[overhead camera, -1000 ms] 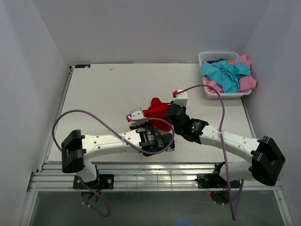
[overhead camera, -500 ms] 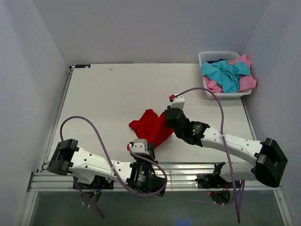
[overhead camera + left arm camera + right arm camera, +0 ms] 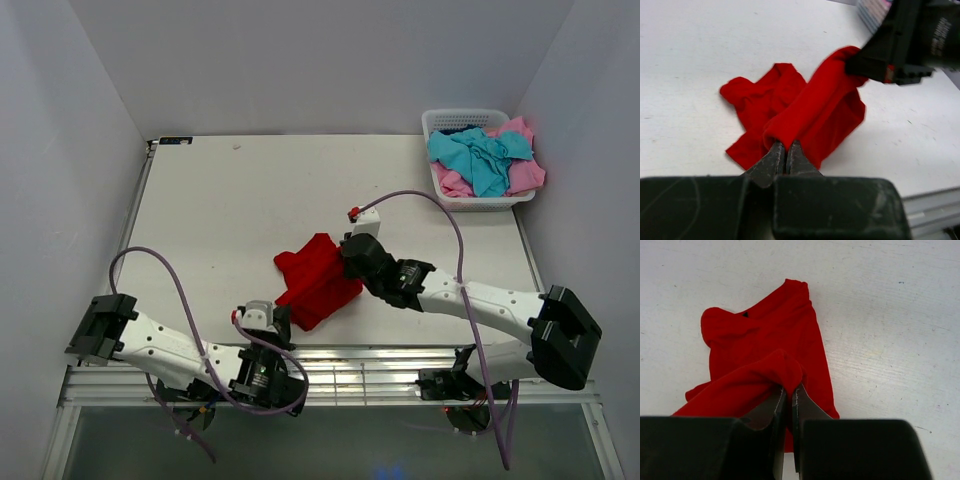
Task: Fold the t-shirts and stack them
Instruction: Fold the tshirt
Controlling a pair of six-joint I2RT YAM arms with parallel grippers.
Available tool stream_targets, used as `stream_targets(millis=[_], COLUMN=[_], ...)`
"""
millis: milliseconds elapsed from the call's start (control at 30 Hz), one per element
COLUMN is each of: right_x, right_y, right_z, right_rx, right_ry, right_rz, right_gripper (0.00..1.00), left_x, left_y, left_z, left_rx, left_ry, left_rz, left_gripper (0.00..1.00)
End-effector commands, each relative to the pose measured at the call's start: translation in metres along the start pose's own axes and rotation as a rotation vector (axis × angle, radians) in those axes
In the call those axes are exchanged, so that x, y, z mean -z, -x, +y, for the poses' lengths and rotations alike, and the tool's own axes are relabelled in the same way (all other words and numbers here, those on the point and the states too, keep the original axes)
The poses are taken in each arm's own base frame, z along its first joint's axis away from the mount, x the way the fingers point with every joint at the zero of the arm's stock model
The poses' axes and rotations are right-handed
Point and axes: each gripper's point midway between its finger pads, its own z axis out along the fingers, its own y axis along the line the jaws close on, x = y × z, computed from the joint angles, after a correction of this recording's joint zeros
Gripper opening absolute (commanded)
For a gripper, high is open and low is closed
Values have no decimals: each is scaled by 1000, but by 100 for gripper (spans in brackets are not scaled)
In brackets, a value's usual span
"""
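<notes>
The red t-shirt (image 3: 316, 272) lies bunched on the white table near the front edge, with a raised fold stretched between both grippers. My left gripper (image 3: 284, 316) is shut on the near-left end of that fold (image 3: 786, 146). My right gripper (image 3: 347, 258) is shut on the far-right end, and the cloth humps up over its fingertips (image 3: 788, 390). The rest of the red shirt (image 3: 762, 330) lies in loose folds on the table beyond. A turquoise t-shirt (image 3: 478, 156) and a pink t-shirt (image 3: 526, 176) are heaped in the basket at the back right.
The white lattice basket (image 3: 442, 119) stands at the table's back right corner. A metal rail (image 3: 400, 368) runs along the near edge, just behind my left wrist. Purple cables loop over both arms. Grey walls close in the left, back and right sides.
My left arm has pulled back toward the near edge and to the left, drawing the red shirt with it and stretching it out. My right gripper shifted slightly left, still gripping.
</notes>
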Motion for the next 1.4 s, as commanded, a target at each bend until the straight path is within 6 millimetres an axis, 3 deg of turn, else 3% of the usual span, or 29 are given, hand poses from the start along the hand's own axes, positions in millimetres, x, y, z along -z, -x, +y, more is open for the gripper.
stream_targets(millis=[0,100,233,400,600,867,1033,1067,1100,1133,1167,1233,1267,1367], right_x=[-9,-16,-24,-33,-53,-90,-107,-112,-115,-117,-119,-117,-110,-81], right_y=[28,26,34,40,41,33,34,37,42,53,59,83,107,150], right_z=[-86,-84,-80,-76,-78,-85,-92,-93,-92,-89,-92,-86,-85,-80], right_rx=[54,68,71,80,101,106,107,105,113,118,163,191,217,217], right_ry=[-405,-414,-427,-440,-440,-441,-459,-465,-466,-466,-487,-487,-499,-483], right_rz=[-128,-118,-128,-138,-129,-120,-131,-147,-161,-186,-193,-239,-273,-358], right_gripper=[8,8,8,8,8,8,8,16,27,39,61,72,98,97], left_x=[-18,-37,-66,-100,-112,-127,-149,-156,-160,-170,-178,-185,-191,-188], left_y=[18,21,25,8,7,0,-12,-20,-22,-19,-22,-10,10,53], left_z=[26,48,59,73,90,98,100,104,103,96,97,90,78,67], left_rx=[176,127,86,-15,-6,-17,-19,-49,-57,-41,-66,-126,-80,-70], left_ry=[72,202,362,521,596,654,714,734,745,752,770,787,783,781], left_rz=[-76,-114,-159,-176,-200,-211,-222,-216,-215,-223,-218,-193,-212,-216], left_gripper=[0,0,0,0,0,0,0,4,14,43,65,96,98,98])
